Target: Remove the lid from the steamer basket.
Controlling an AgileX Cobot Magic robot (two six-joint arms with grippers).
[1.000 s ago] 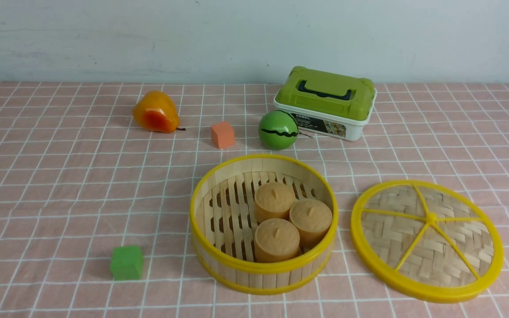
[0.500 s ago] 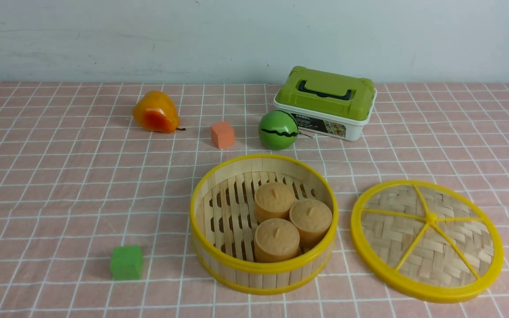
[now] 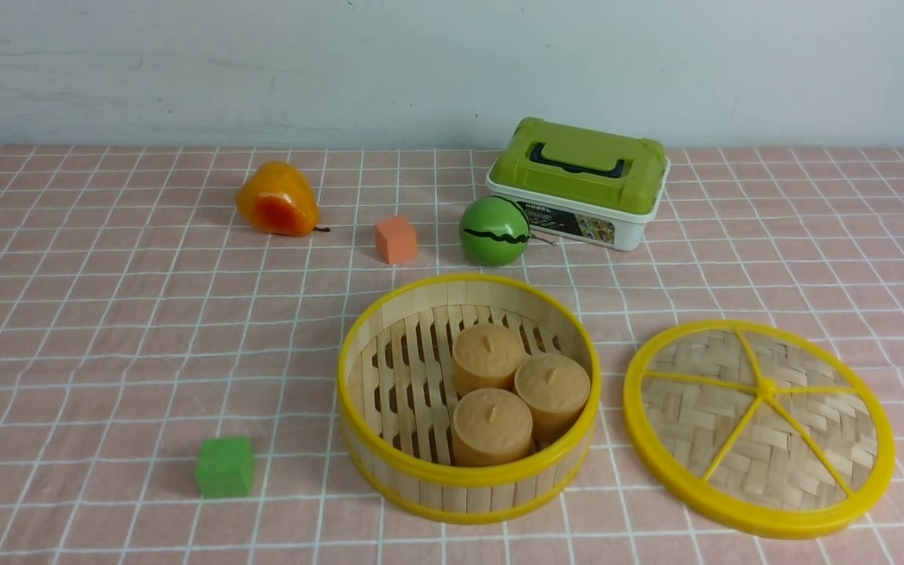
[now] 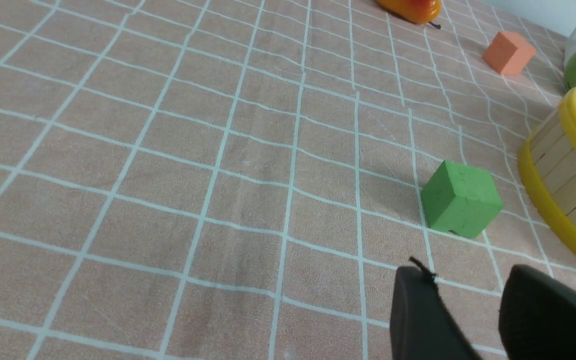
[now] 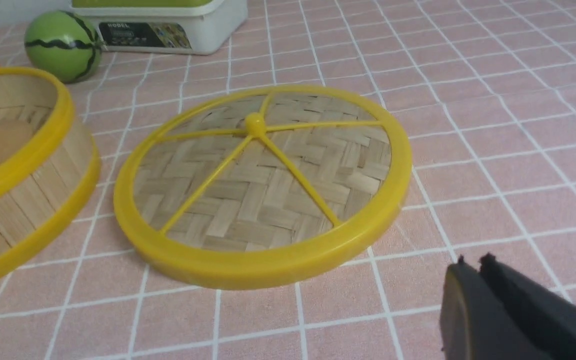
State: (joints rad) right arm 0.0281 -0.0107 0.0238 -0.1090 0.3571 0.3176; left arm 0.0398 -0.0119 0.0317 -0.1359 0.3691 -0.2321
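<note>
While the right fingers [image 5: 460,305] press together and the left fingers [image 4: 420,305] stand slightly apart, the lid [image 3: 766,428] lies flat on the tabletop [image 3: 130,329], just beside the uncovered basket [image 3: 468,475], which holds three buns [image 3: 491,428].

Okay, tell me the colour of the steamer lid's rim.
The lid's rim is yellow; it shows best in the right wrist view.

The front view looks forward and down from between the arms, farthest back. Each wrist camera sits lower and nearer (its own black tool [image 5: 468,265] intruding). Front and right wrist views share the round woven-bamboo lid with yellow plastic rim [image 3: 766,431].
</note>
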